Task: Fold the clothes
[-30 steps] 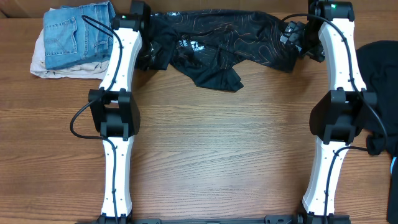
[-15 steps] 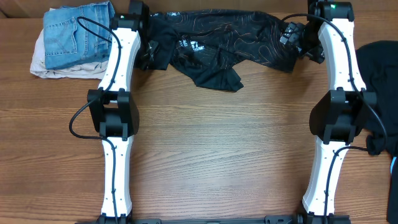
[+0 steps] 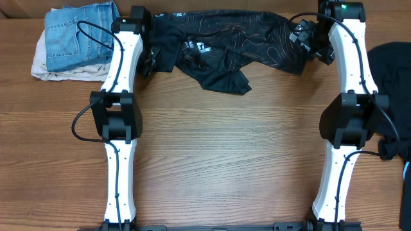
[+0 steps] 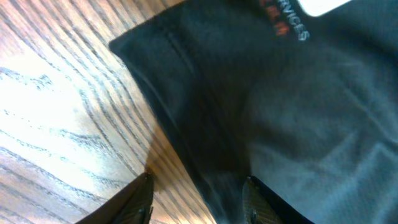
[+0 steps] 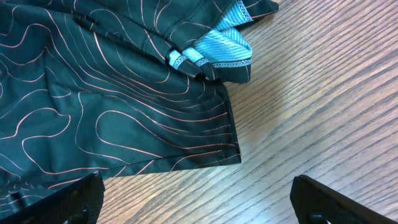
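The jersey (image 3: 225, 45) lies crumpled along the far edge of the counter (image 3: 218, 160), strung between the two sets of jaws, with a loose bunch sagging toward the robot near its middle. It is not yet flat, so I judge the folding has hardly started.

The left jaws are released, standing partly apart. A dark hemmed edge (image 4: 180, 124) of the cloth runs down into the gap between them. One fingertip (image 4: 255, 202) is over fabric and the other (image 4: 140, 202) over bare wood. Nothing is pinched.

The right jaws are spread wide and grasp nothing. The jersey's corner (image 5: 224, 149) lies just ahead of them and toward the inner finger. A turned-up teal lining (image 5: 217, 53) sits further ahead.

A stack of folded jeans (image 3: 77, 35) lies just outside the left jaws. A separate dark cloth (image 3: 392, 70) lies outside the right arm.

Risks from here:
- The fabric is thin and probably slippery. If the left jaws close on only that narrow edge, it may slide out when lifted.
- If the right jaws close where they are, they would likely catch wood or a bare corner, so the jersey would rise lopsided.
- Pulling before the central bunch is spread could set a crease into the fold.
- An outward sweep of the left arm could nudge the jeans.
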Controlling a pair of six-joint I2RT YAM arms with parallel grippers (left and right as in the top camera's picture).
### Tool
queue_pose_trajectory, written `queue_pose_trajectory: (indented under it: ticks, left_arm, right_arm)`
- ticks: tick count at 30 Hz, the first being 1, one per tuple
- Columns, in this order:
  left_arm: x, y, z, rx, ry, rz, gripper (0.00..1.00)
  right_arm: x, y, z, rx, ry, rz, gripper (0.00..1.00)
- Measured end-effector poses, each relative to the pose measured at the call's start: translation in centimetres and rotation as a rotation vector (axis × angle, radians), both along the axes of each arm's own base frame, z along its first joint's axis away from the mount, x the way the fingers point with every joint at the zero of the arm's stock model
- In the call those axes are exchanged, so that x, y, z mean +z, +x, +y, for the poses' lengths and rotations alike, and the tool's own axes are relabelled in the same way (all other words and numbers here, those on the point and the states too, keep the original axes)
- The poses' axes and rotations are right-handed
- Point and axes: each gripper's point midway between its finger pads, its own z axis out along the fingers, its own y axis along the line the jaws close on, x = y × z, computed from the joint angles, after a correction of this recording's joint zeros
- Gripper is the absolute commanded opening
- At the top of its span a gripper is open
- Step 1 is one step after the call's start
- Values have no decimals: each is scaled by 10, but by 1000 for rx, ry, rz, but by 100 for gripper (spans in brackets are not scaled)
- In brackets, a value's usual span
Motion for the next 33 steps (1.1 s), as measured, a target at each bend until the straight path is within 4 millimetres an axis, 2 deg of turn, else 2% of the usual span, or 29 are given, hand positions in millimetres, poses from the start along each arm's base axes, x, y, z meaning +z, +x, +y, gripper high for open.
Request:
queue_pose_trajectory:
  ticks: [9, 13, 23, 30, 33]
  left_arm:
    - [-3, -2, 1, 3, 0, 14, 47]
    - [-3, -4, 2, 3, 2, 21, 36]
    - [-3, -5, 3, 3, 7, 24, 35]
    - [-3, -4, 4, -7, 10, 20, 37]
    - [-3, -4, 4, -8, 11, 21, 31]
  right_arm:
    - [-8, 3, 0, -11, 3, -2, 97]
    - [-28, 3, 0, -13, 5, 10, 89]
    - [-74, 13, 4, -11, 30, -16, 84]
    - [-93, -10, 8, -79, 71, 76, 84]
    - [-95, -15, 9, -94, 76, 98, 69]
